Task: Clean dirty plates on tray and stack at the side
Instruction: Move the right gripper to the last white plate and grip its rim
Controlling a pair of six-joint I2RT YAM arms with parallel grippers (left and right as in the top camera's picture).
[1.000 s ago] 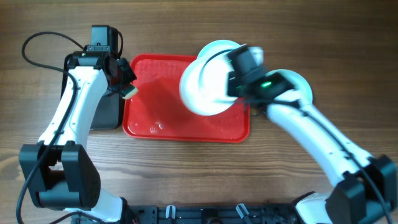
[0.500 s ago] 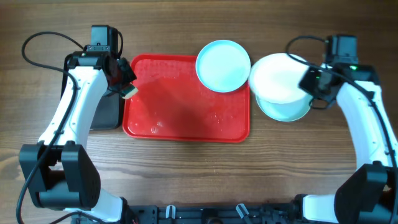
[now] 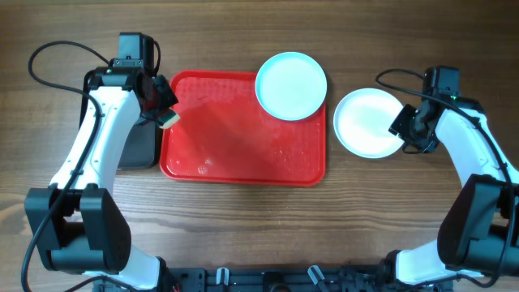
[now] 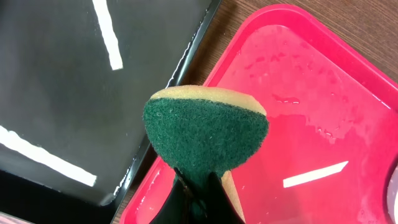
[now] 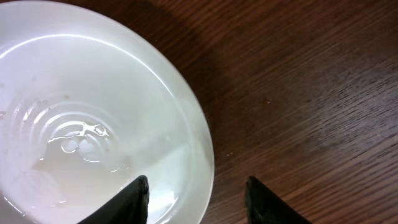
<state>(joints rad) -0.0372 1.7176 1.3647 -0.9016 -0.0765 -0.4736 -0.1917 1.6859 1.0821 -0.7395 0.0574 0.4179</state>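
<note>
Right claw (image 5: pixel 196 182): it is letting go. Its fingers are now standing apart, one over the plate's edge and one over bare wood, and are gripping nothing.
Moved plate (image 3: pixel 369 122): a second ago it was being carried over the tray (image 3: pixel 227 138). It is now lying on top of another plate, to the right of the tray and apart from it, with a little water sitting in its middle.
Side stack: half a second ago a second pale rim was showing under the carried plate. Now only one disc is showing from above, as the moved plate is hiding the one below.
Other plate (image 3: pixel 291 85): it is sitting where it was, at the tray's far right corner and overhanging the rim.
Left claw (image 4: pixel 198 186): it is staying clamped on the sponge (image 4: pixel 205 134) and hovering over the tray's left edge, beside the black tray (image 4: pixel 74 93).
Tray surface: it is looking wet, with droplets glinting.
Meaning for the task: two plates seem to be finished and set aside. The plate on the tray is likely the next one needing a scrub.
Risk: the open right fingers are sitting close to the plate's rim and could nudge it when pulling away.
</note>
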